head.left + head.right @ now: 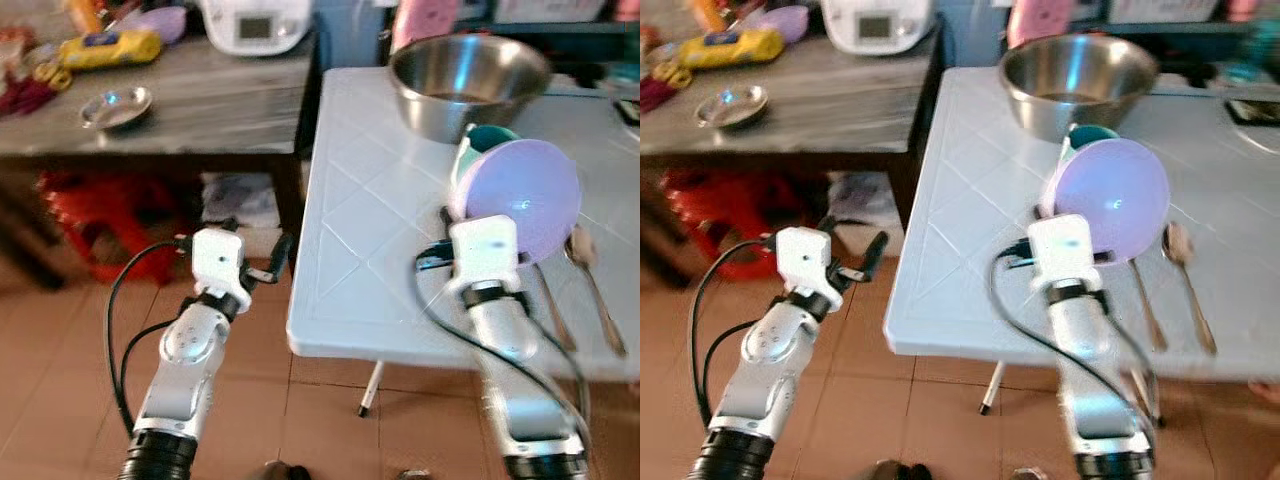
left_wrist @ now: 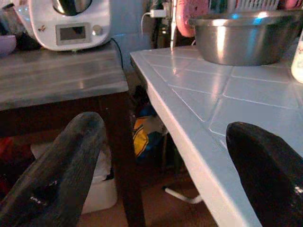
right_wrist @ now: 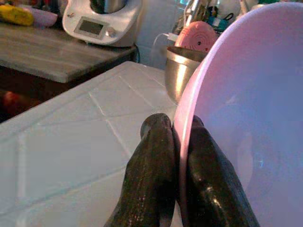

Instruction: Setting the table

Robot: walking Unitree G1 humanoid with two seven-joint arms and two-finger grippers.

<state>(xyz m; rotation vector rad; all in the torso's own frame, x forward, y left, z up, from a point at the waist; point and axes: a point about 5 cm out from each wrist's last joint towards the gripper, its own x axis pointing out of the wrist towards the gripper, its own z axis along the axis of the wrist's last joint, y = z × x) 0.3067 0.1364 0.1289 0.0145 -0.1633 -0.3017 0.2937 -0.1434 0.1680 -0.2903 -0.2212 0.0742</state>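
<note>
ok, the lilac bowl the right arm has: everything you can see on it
The lilac bowl looks like smooth, glossy plastic, round and fairly deep, with a thin rim. It is held tipped on edge above the white table, its hollow facing the head camera. The right end effector is shut on its rim, one finger inside and one outside. A teal and white cup stands behind it. Two spoons lie on the table just beside it, and a steel bowl stands farther back.
</note>
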